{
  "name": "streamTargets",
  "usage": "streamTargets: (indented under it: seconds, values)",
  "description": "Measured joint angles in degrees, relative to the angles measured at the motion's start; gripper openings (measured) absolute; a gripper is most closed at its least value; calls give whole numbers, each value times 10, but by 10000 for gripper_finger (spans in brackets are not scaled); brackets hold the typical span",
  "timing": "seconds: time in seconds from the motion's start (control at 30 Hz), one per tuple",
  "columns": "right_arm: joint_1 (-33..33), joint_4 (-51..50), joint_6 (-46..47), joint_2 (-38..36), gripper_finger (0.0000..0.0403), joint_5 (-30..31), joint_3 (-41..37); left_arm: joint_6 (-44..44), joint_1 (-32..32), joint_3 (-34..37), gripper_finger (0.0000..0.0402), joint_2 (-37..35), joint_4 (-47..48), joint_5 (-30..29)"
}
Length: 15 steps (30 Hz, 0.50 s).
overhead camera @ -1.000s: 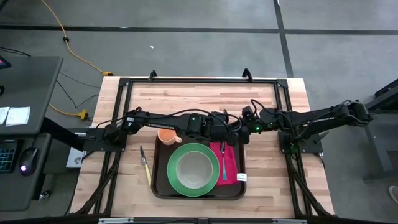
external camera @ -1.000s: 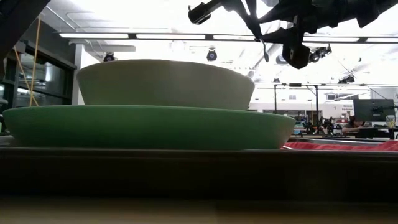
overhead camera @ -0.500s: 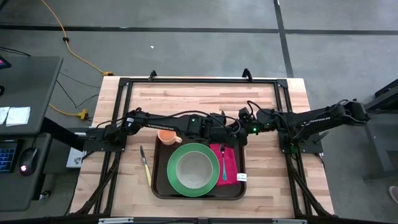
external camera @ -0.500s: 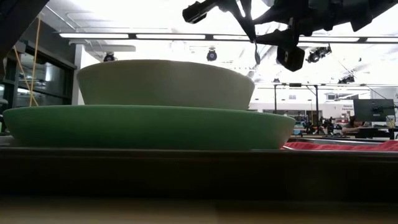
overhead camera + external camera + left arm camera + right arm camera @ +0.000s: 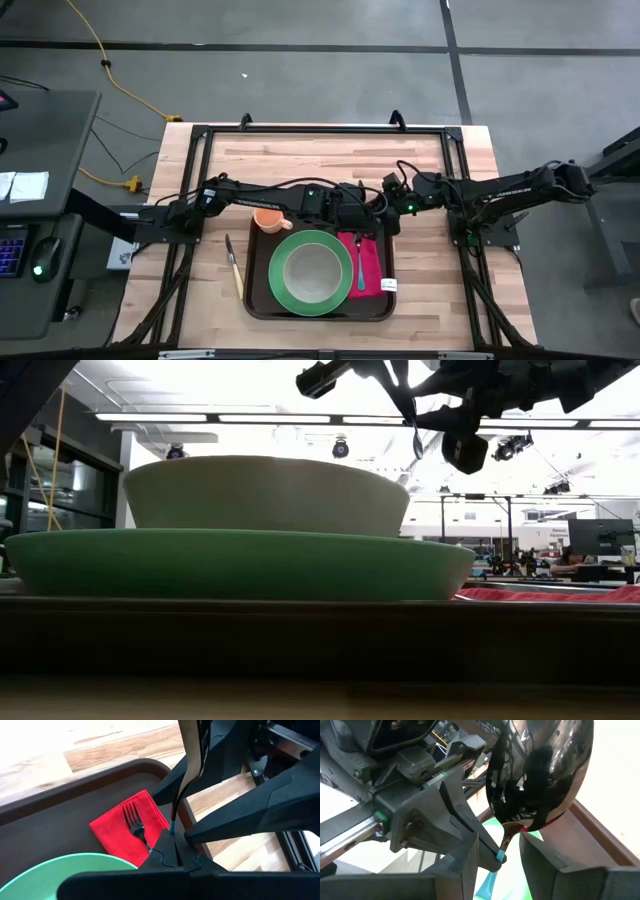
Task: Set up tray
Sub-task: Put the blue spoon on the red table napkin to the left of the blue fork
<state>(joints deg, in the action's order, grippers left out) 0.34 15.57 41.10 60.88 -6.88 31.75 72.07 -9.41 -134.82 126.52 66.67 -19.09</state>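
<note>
Bench: light wooden bench (image 5: pixel 440 290) with a black frame.
Tray: large dark brown rectangular plastic tray (image 5: pixel 262 305), flat on the bench, midway between its side edges and close to the front edge.
Left gripper (image 5: pixel 352 203): above the tray's back edge, jaws clenched on the neck end of the teal handle of a shiny metal spoon (image 5: pixel 189 755).
Right gripper (image 5: pixel 385 200): just beside it, jaws released, one either side of the spoon's handle.
Plate: round green plate (image 5: pixel 280 290), centre of the tray.
Bowl: cream round bowl (image 5: pixel 312 270) on the plate.
Napkin: red cloth napkin (image 5: pixel 372 262), right part of the tray.
Cup: orange cup (image 5: pixel 268 218), tray's back-left corner.
Knife: pale-handled knife (image 5: pixel 235 270), on the bench left of the tray.
Fork: teal-handled fork (image 5: pixel 360 262) on the napkin.
</note>
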Motion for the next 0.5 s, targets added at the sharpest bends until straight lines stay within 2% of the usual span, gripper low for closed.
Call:
streamTargets:
  seconds: [0.13,0.5]
  values:
    - [0,0,-2,0,103,0,0,0,0,0,3,0,0,1]
    - [0,-2,-7,0,18,0,0,-5,0,0,3,0,-2,2]
